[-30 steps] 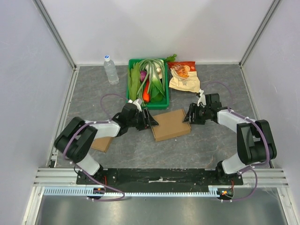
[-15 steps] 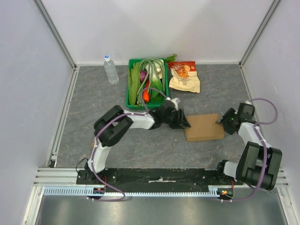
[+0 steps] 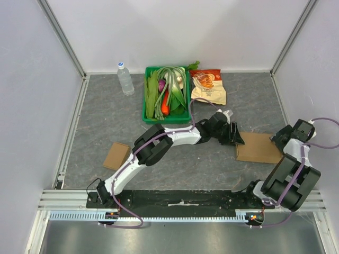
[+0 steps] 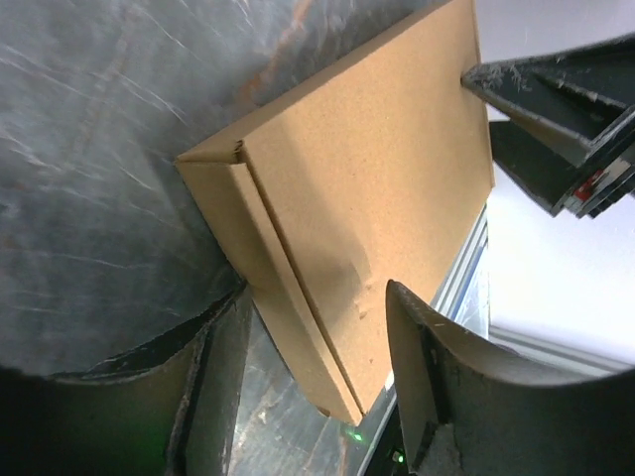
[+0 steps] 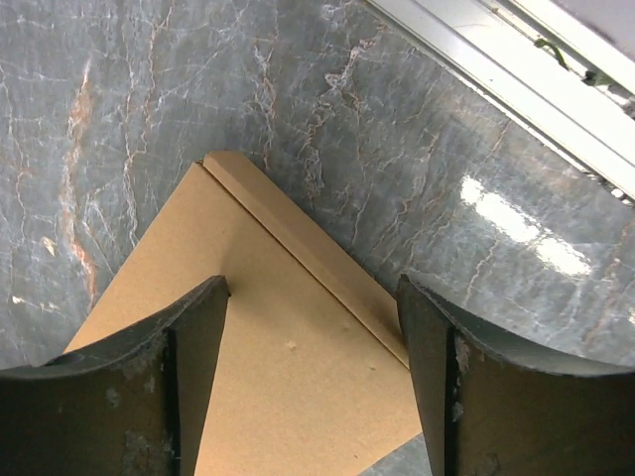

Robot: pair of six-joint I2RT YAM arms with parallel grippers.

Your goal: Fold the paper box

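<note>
The paper box (image 3: 258,148) lies folded up and closed on the grey marbled table (image 3: 106,121), close to the table's right edge and about midway between its near and far edges. The left arm reaches right across the table, and the left gripper (image 3: 238,138) sits at the box's left edge; in the left wrist view its fingers (image 4: 213,387) stand wide apart, with a corner of the cardboard and its narrow side wall lying between them, and no clamping shows. The right gripper (image 3: 277,139) is at the box's far right corner, hard by the table's right edge; in the right wrist view its fingers (image 5: 193,367) are likewise spread wide, with the box's corner between them, a thin folded strip running along one side. A smaller flat piece of cardboard (image 3: 116,155) lies towards the near left corner. At the far edge stand a green crate (image 3: 147,108) of vegetables, an upright water bottle (image 3: 125,79) just to its left and a snack bag (image 3: 207,87) lying flat to its right
</note>
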